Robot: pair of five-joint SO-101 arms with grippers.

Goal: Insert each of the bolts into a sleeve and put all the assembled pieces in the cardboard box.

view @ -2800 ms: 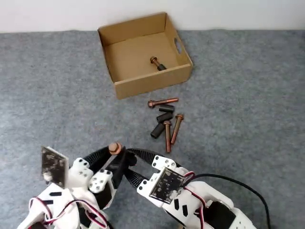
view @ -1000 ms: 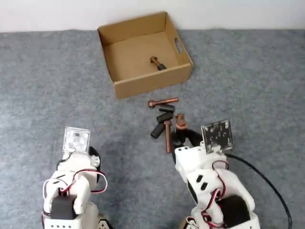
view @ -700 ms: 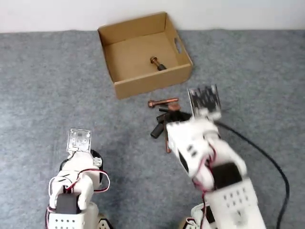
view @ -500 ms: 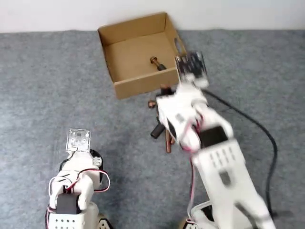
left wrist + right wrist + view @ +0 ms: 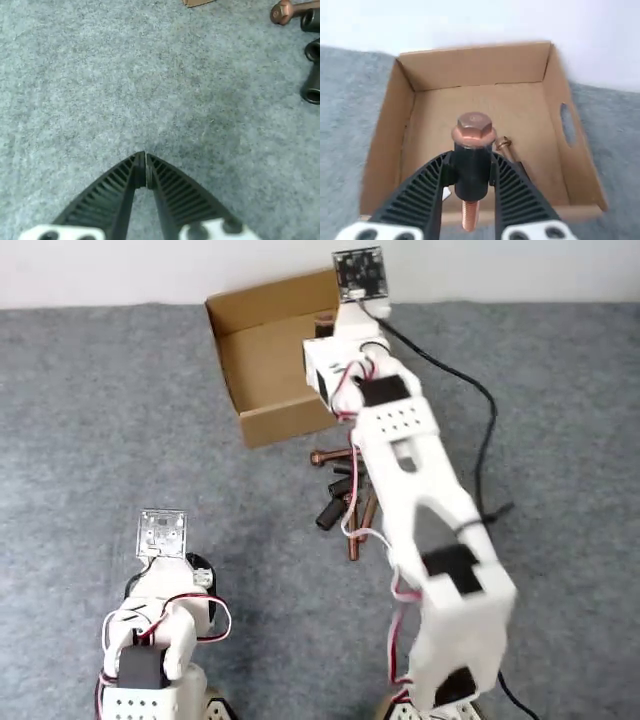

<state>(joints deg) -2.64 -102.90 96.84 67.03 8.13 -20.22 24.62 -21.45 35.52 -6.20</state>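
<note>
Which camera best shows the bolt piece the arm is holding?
The right wrist view: the assembled piece sits upright in the right tool, above the cardboard box. From the high view the arm covers it; the left wrist view faces carpet and loose sleeves.

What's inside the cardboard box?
One bolt with a sleeve lies on the cardboard box floor. The right gripper, holding another sleeved bolt, hides part of it and some of the floor, so more could be there.
</note>
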